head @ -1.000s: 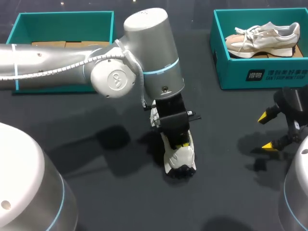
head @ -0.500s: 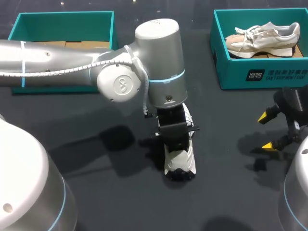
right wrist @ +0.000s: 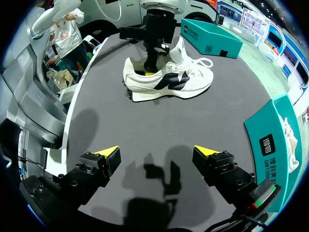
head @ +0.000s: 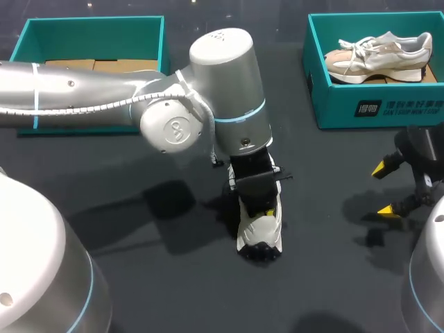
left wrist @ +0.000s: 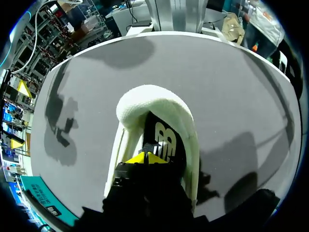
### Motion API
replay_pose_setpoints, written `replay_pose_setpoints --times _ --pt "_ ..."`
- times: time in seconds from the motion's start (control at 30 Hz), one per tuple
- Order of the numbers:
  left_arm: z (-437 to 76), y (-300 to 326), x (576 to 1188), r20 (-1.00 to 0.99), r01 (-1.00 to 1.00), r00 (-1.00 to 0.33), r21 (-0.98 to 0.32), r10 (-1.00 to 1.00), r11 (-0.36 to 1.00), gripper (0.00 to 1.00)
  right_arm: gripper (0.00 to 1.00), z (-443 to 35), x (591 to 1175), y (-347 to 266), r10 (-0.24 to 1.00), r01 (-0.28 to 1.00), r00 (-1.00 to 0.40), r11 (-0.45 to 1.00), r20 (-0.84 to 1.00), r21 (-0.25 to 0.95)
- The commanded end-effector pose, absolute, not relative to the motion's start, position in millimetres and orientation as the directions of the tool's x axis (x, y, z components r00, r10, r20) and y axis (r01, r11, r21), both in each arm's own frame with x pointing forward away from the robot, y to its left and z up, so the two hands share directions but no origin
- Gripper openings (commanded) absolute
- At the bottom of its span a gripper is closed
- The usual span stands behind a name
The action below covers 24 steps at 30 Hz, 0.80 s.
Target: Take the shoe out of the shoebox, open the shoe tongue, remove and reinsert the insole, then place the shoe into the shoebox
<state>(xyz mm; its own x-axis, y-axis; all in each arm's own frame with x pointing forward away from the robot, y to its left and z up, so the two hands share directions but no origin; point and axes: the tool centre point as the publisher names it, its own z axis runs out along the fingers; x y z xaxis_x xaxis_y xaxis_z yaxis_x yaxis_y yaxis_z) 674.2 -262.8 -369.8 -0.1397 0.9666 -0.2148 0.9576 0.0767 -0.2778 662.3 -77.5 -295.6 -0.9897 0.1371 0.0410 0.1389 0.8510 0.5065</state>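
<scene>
The shoe (head: 259, 234) (left wrist: 155, 103) (right wrist: 170, 80) stands upright on its sole near the middle of the dark table (head: 173, 277), well apart from both teal boxes. The left gripper (head: 261, 210) (left wrist: 147, 157) (right wrist: 149, 66) reaches down into the shoe's heel opening, its yellow tips pressed together just over the black insole (left wrist: 164, 141); whether they pinch the insole cannot be told. The right gripper (head: 385, 189) (right wrist: 155, 153) hangs spread wide above bare table at the right, holding nothing. Behind it the right shoebox (head: 374, 107) (right wrist: 268, 140) holds a second shoe (head: 378, 57), and the left shoebox (head: 90, 21) sits at the far left.
</scene>
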Motion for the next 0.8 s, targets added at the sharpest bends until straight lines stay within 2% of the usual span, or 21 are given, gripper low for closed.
replay_pose_setpoints --times 0.03,0.17,0.37,0.8 --pt "-341.3 -248.2 674.9 -0.232 0.961 -0.108 -0.273 0.967 0.042 0.0 1.0 -295.3 660.4 -77.4 0.139 0.14 -0.989 0.852 0.039 0.505" --pt "-339.9 -245.1 673.0 -0.201 0.968 -0.034 -0.251 0.979 -0.018 0.0 1.0 -295.3 660.4 -77.4 0.139 0.14 -0.989 0.852 0.039 0.505" --pt "-365.0 -245.1 671.7 -0.129 0.971 0.024 -0.234 0.991 -0.054 0.0 1.0 -295.3 660.4 -77.4 0.139 0.14 -0.989 0.852 0.039 0.505" --pt "-402.4 -245.7 671.2 -0.073 0.986 0.06 -0.153 0.996 -0.07 0.0 1.0 -295.3 660.4 -77.4 0.139 0.14 -0.989 0.852 0.039 0.505"
